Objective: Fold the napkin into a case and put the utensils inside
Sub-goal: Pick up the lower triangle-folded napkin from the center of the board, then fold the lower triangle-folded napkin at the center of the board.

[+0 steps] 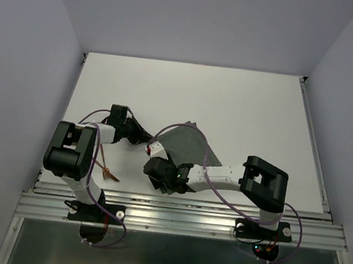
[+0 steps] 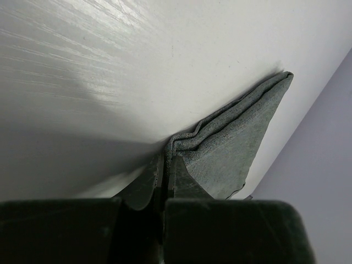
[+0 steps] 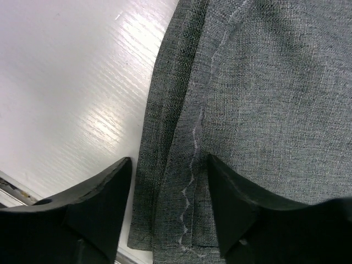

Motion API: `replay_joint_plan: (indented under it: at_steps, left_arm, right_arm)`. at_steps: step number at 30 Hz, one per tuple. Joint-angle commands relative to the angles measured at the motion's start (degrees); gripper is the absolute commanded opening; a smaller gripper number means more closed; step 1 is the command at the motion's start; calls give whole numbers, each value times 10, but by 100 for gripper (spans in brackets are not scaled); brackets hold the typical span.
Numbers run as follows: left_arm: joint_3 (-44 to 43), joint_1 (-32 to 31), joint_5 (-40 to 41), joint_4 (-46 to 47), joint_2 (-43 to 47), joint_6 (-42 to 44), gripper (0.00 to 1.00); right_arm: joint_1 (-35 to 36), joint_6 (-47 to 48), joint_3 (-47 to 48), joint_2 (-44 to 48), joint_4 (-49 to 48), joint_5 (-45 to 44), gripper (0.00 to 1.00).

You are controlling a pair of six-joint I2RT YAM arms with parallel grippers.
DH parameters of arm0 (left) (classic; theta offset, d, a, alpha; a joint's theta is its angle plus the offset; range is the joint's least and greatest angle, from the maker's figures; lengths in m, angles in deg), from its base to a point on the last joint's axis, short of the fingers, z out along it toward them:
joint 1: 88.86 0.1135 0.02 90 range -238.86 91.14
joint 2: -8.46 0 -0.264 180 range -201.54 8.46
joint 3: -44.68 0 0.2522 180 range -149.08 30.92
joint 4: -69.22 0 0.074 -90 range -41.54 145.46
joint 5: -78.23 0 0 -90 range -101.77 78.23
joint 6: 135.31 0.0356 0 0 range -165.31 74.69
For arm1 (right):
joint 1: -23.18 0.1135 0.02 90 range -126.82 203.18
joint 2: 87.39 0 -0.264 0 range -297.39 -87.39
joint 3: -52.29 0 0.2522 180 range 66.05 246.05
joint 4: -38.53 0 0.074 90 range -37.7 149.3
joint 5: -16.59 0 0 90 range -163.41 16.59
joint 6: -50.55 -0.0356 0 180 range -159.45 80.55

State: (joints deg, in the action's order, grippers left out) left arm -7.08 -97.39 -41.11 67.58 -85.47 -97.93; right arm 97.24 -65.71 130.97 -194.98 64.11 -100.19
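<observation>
Left gripper [image 2: 166,159]: fingers pressed together, pinching a bunched corner of the napkin [image 2: 231,143]. The folded edge runs from the pinch away to the far right.

Utensils [image 1: 109,174]: copper-brown, lying on the table [image 1: 231,100] at its near-left edge, just beside the left arm and apart from the cloth. The left arm is the nearer of the two.

Napkin, top view: part-folded, mid-table, between the two grippers; not yet a case.

Right gripper [image 3: 168,162]: jaws spread, straddling the stacked hems at the napkin's near edge, one finger over bare table and one over cloth; nothing gripped. The hems' long axis runs straight through the gap, away from the gripper.

Judgement: the next fold turns on those hems lying lengthwise between the spread jaws.
</observation>
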Motion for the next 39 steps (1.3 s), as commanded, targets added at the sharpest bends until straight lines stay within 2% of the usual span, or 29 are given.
replay_joint_plan:
  at_steps: [1,2,5,6,7,16,20,21,23,24,29,30,31,32,39]
  left_arm:
    - [-18,-1,7,-11,9,11,0]
    - [-18,-1,6,-11,9,11,0]
    - [-18,-1,7,-12,9,11,0]
    - [-18,-1,8,-13,10,11,0]
    - [-18,-1,9,-13,11,12,0]
    - [-25,-1,19,-28,23,23,2]
    - [-29,-1,22,-33,33,29,20]
    - [-29,-1,24,-35,37,30,30]
    - [-30,-1,25,-39,45,34,39]
    - [-32,-1,27,-45,48,38,48]
    - [-43,-1,37,-68,71,52,71]
    - [-43,0,37,-71,74,54,71]
    - [-45,0,40,-75,78,57,77]
    - [-46,-1,40,-78,81,59,79]
    - [-35,0,51,-111,121,83,80]
  right_arm:
    - [0,-1,4,-19,2,-42,55]
    - [0,-3,3,-21,1,-42,42]
    - [0,-5,-4,-15,-6,-39,18]
    - [0,-5,-7,-8,-7,-41,5]
    - [0,-5,-9,-3,-9,-42,1]
    - [-21,16,-75,86,-91,61,1]
    - [-46,1,-109,119,-138,148,1]
    - [-58,-7,-117,124,-157,164,1]
    - [-72,-22,-141,141,-184,210,1]
    - [-90,-27,-150,146,-195,244,1]
    - [-131,-61,-191,171,-252,327,1]
    - [-136,-64,-194,172,-258,336,1]
    - [-136,-68,-197,172,-263,347,1]
    - [-144,-71,-201,173,-269,365,1]
    - [-175,-121,-235,182,-339,434,1]
